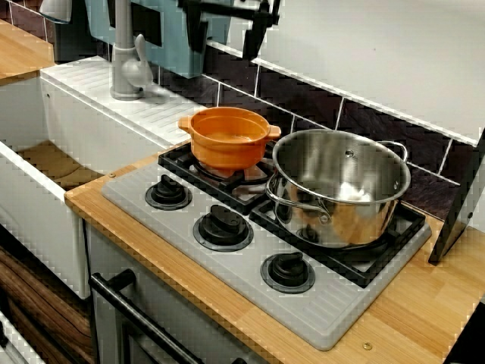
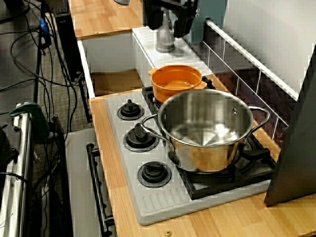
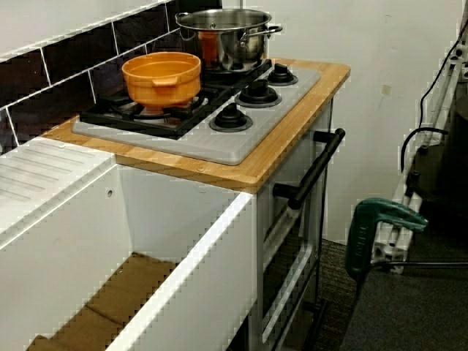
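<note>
Black knobs (image 1: 288, 271) front the hob (image 1: 333, 315); behind, an orange pot (image 1: 227, 138) (two-handled, lidless, glossy) sits beneath spread fingers (image 1: 255, 34).

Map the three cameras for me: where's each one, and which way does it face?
Front view: high before the counter, looking down across the stove to the tiled wall; the gripper shows at the top edge.
End view: high beyond the steel pot, facing along the counter toward the sink; gripper at top.
Sink-side view: low by the sink, facing the opposite way; no robot part visible.
End and sink-side views share the orange pot, steel pot and knobs.
</note>
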Available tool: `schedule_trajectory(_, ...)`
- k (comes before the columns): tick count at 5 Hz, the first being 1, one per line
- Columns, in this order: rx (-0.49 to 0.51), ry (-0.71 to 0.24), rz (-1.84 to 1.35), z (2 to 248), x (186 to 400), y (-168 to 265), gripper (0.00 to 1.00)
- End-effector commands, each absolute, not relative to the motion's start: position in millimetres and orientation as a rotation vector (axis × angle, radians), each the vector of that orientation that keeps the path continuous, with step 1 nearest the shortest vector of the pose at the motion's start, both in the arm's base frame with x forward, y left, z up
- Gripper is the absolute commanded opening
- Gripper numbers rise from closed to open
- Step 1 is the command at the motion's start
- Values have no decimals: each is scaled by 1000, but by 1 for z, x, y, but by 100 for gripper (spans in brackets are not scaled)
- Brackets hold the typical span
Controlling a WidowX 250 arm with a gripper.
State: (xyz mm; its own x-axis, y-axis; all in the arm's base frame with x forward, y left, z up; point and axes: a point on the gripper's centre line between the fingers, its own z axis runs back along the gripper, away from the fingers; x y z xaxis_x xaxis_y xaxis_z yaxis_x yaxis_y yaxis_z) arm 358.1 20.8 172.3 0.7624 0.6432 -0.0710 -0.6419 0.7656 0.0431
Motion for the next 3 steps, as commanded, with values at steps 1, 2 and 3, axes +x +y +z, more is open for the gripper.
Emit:
schedule_trajectory(1,26,-198,687,207,362,5,100)
schedule_trajectory(2,73,-311,634,210,360,1,100)
schedule_trajectory(3,130,-411,565,215,358,-1,100)
